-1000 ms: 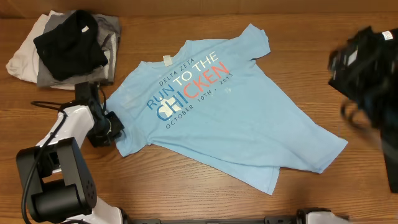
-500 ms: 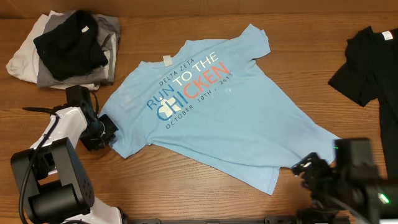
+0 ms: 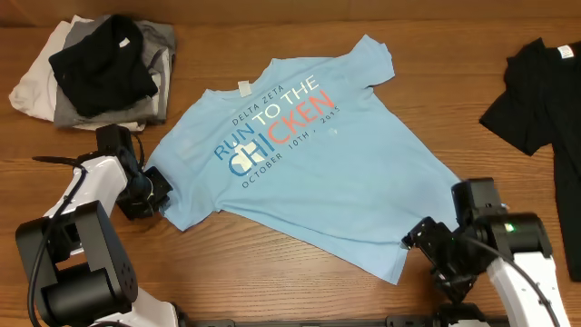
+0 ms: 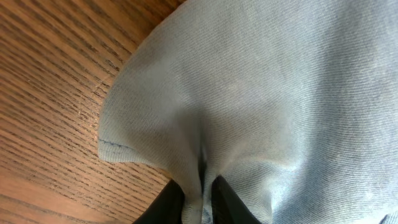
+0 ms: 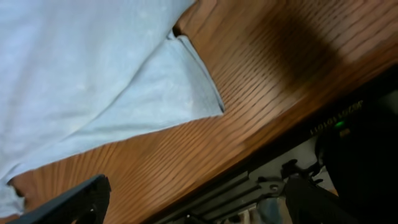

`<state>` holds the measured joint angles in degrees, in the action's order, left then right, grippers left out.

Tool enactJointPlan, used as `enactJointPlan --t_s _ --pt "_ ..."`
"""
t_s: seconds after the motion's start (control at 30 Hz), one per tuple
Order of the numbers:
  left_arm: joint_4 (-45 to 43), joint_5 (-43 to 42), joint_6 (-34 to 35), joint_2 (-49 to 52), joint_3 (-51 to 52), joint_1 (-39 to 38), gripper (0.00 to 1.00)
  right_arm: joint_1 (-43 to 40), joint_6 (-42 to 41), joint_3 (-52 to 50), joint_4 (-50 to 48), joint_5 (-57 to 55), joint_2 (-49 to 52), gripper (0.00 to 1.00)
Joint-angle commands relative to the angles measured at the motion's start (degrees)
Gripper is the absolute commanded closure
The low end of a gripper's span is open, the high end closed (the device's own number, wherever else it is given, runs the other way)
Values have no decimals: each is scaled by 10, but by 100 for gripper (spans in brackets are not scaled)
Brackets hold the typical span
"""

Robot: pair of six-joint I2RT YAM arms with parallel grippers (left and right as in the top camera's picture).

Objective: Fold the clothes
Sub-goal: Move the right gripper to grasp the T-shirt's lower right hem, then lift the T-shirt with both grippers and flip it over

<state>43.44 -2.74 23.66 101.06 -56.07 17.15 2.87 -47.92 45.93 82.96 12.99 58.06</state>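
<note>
On the wooden surface (image 3: pixel 436 100), mid-field: blue shirt (image 3: pixel 363 191) lies print side up, spread but askew, collar toward the far left, hem running toward the near right. Lettering is legible in the overhead view. One sleeve points to the far edge; the other sleeve end sits at the near left. Left claw (image 3: pixel 156 193) is at that sleeve end, jaws narrow and pinched on a fold of the blue cloth. The left wrist view confirms this: fabric is gathered into a crease that runs down between the two dark fingers (image 4: pixel 171 202), and a stitched sleeve edge hangs free just beside it over bare wood. Right claw (image 3: pixel 419 243) is low at the near right, just beside the shirt's near hem corner, jaws wide with nothing between them. In the right wrist view that corner lies flat on the wood, apart from both fingers; the claw does not touch the surface. Far left corner: pile (image 3: pixel 54 100) of grey and white garments with a crumpled black one on top, close beside the blue shirt. Far right edge: black shirt (image 3: pixel 536 91) lying flat, partly out of frame.
</note>
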Motion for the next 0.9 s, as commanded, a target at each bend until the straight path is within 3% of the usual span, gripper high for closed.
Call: enactJointPlan --t_s 0.0,0.43,0.67,0.87 --pt "2 17 1 16 8 5 80 23 -21 -2 -10 -16 32 7" --pt "-2 17 -1 16 8 5 78 216 -184 -29 -77 -57 55 3" --pt "-3 17 -5 16 8 5 79 223 -181 -125 -158 -39 55 7" --pt "-4 17 -5 16 8 5 78 221 -147 -148 -199 -26 55 6"
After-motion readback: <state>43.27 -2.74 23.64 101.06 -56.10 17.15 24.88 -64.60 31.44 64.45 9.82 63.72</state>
